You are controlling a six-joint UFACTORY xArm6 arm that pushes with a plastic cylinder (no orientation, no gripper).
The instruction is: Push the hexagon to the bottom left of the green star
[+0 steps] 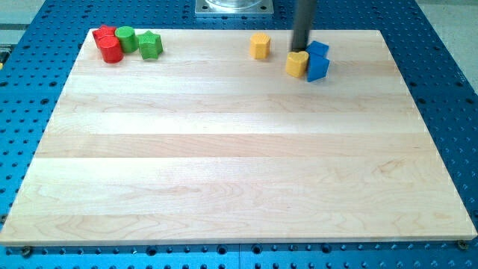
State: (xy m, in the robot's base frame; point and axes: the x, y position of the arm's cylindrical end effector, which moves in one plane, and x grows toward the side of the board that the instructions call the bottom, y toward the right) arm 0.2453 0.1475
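Nearest the camera lies the bare front of the wooden board [239, 187], a pale planked top that fills most of the view and rests on a blue perforated table [448, 112]. No block is seen on the lower two thirds of the board; everything stands along the view's top edge.

At the top left a tight cluster is found: two red blocks [108, 45], their shapes hard to make out, a green cylinder [125, 38] touching them, and the green star [150, 45] just to the view's right of the cylinder. Well apart, near the top middle, stands the yellow hexagon [259, 45], alone. Further right a yellow heart-like block [297, 63] is pressed against two blue blocks [317, 61], whose shapes cannot be told.

The dark rod comes down from the top edge, and my tip [300, 51] is seen just above the yellow heart-like block and beside the blue ones. No fingers are carried, so nothing is gripped or held; the rod can only push.

The hexagon lies to the view's left of my tip, near but not touching. The star lies further left again, along nearly the same line. The push is judged to run leftward and slightly downward, so the tip would first have to be brought to the hexagon's right side. The path between hexagon and star is free, and room remains below the star.
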